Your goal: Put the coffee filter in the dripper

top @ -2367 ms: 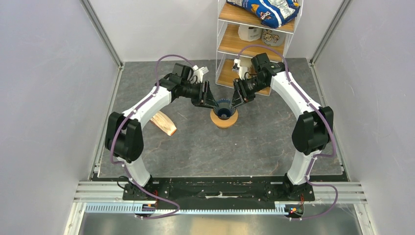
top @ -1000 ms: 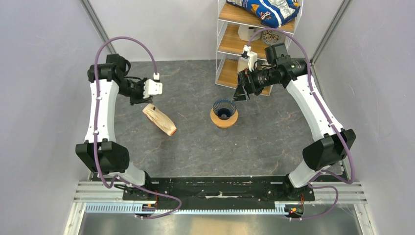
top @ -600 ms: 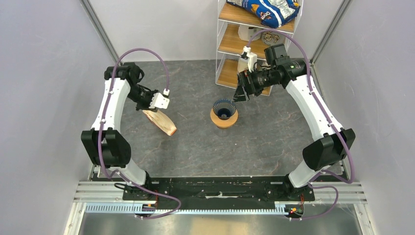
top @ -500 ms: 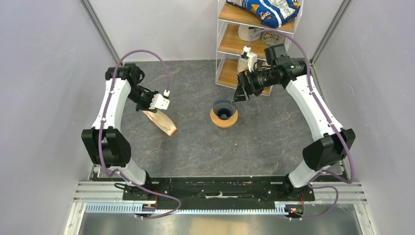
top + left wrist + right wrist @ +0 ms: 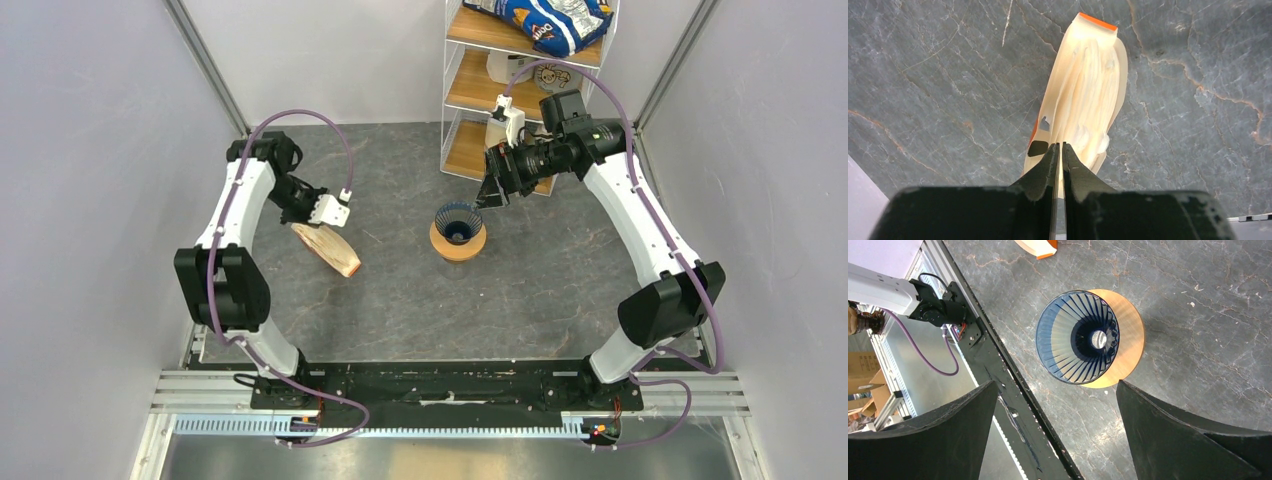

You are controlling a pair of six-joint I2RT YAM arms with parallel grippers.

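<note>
The dark blue ribbed dripper stands upright, mouth up, on an orange-brown ring at the middle of the grey table. The right gripper is above it, fingers spread wide. The left gripper, pinched closed, has its tips over the wide end of the cream filter stack.

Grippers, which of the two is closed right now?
The left gripper: its fingers are pressed together at the far end of the cream paper stack. The right gripper is wide open, aimed at the blue dripper.
</note>
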